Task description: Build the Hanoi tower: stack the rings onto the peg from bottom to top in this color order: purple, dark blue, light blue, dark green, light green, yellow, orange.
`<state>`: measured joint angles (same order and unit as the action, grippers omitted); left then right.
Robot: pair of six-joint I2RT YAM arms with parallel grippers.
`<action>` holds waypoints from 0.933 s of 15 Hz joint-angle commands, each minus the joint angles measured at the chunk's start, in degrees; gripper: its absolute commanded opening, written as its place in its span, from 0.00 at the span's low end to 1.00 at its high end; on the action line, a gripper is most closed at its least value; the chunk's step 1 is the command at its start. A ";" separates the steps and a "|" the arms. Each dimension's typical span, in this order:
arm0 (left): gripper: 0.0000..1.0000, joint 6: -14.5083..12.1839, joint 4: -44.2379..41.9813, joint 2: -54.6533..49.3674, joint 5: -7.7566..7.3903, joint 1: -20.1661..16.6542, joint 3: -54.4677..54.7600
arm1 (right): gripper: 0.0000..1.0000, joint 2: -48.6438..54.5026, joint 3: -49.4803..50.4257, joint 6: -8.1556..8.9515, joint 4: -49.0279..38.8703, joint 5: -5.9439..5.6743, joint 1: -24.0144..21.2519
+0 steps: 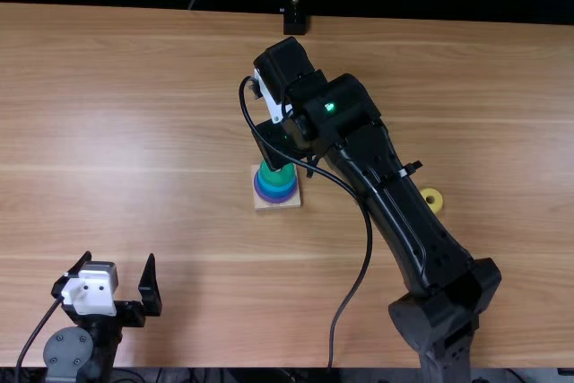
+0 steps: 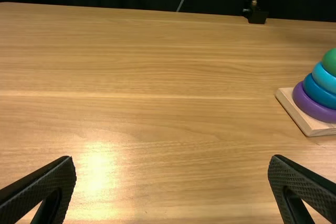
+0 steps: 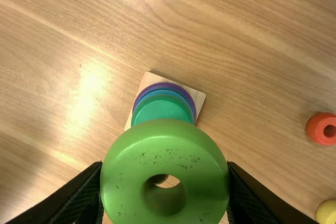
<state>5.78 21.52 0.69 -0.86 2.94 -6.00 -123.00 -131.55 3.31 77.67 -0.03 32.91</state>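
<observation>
Claw (image 3: 165, 169), right, is side-pinching a glossy light-green ring (image 3: 126, 177), likely rigid plastic, near the square wooden base (image 3: 195, 96); left claw (image 2: 172, 159) is gaping empty.

My feed shows me a dark-speckled light green ring (image 3: 165, 148), yellow ring (image 3: 328, 213), red ring (image 3: 315, 130), purple-blue-green stack (image 2: 321, 88) and brown-streaked table (image 2: 157, 114).

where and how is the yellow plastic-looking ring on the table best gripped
Probably best by its outer wall, at two opposite points across the hole, coming straight down from above. The yellow ring is round and lies flat with its hole facing up, so any opposite pair of sides should do. The right hand would first need to release the light green ring.
</observation>
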 commanded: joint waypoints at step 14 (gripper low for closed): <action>1.00 -0.82 4.53 -0.69 -0.72 -0.30 6.00 | 0.00 -0.57 -0.29 -0.25 0.44 -0.28 2.69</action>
<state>5.76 21.52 0.67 -0.89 2.94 -6.00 -123.00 -131.57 3.31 77.82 -0.23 35.75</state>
